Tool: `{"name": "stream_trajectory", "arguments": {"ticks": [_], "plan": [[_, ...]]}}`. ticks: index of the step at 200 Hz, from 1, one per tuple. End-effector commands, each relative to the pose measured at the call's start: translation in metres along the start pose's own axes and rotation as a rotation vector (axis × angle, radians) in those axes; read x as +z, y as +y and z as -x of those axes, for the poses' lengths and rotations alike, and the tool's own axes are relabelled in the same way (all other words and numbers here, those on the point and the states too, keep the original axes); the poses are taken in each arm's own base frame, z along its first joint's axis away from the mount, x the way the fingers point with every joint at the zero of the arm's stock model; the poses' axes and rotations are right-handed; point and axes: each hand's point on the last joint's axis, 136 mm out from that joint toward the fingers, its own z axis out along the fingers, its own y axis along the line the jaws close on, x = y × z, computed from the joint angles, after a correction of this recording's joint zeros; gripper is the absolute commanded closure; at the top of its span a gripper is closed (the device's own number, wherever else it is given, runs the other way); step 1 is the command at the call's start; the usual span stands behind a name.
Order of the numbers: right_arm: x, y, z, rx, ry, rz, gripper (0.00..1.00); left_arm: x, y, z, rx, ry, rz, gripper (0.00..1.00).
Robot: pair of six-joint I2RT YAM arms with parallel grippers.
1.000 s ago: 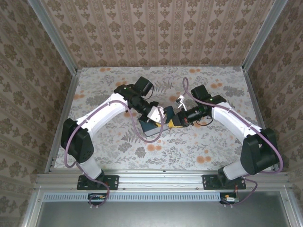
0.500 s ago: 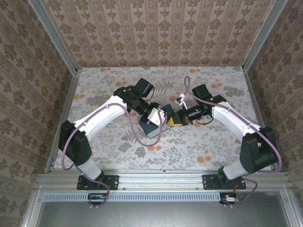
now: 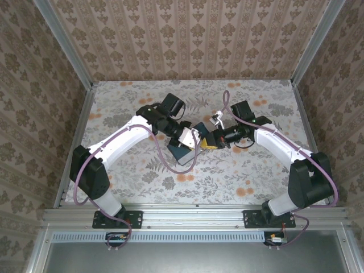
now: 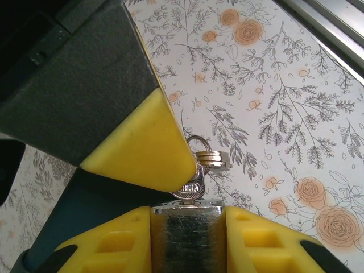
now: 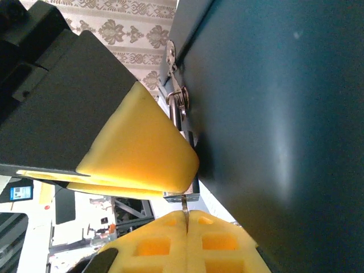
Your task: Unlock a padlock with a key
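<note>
Floral tabletop (image 4: 296, 114), mid-table: left gripper (image 4: 186, 250) clamps the padlock (image 4: 186, 236) between its pads. Right gripper (image 5: 186, 227) is pinched tight on the key (image 4: 192, 190) — head against the keyway, shaft in line with the lock body. Looks seated — next comes a twist about that axis.

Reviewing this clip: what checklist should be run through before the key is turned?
1. The left gripper clamps the padlock: ok.
2. The key sits in the padlock's keyway: ok.
3. The right gripper is shut on the key: ok.
4. Padlock already open: cannot tell.
5. The blue box is steady: cannot tell.
</note>
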Motion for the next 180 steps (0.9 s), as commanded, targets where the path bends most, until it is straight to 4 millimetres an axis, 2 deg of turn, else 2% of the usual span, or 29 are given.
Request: {"name": "stream_trajectory", "arguments": {"ticks": [1,37,69,86,107,134,159,180], "plan": [[0.002,0.008,0.013,-0.063,-0.055,-0.001,1.0,0.0,0.015,0.029,0.005,-0.134,0.044,0.95],[0.006,0.02,0.027,-0.079,-0.096,0.039,1.0,0.002,0.012,0.036,-0.001,-0.169,0.027,0.95],[0.017,0.033,0.026,-0.102,-0.072,0.06,1.0,0.005,0.013,0.035,-0.015,-0.178,0.022,0.97],[0.021,0.033,0.025,-0.104,-0.06,0.056,0.98,0.006,0.018,0.031,-0.043,-0.18,0.033,0.98],[0.014,0.02,0.022,-0.095,-0.06,0.011,0.95,0.002,0.023,0.021,-0.093,-0.189,0.046,0.98],[-0.003,0.003,0.028,-0.071,-0.105,-0.019,0.81,0.002,0.024,0.007,-0.143,-0.18,0.054,0.99],[-0.01,-0.004,0.029,-0.065,-0.113,-0.032,0.71,0.001,0.022,0.003,-0.182,-0.188,0.047,0.98],[-0.018,-0.006,0.029,-0.064,-0.123,-0.045,0.66,0.0,0.021,-0.001,-0.199,-0.184,0.046,0.98]]}}
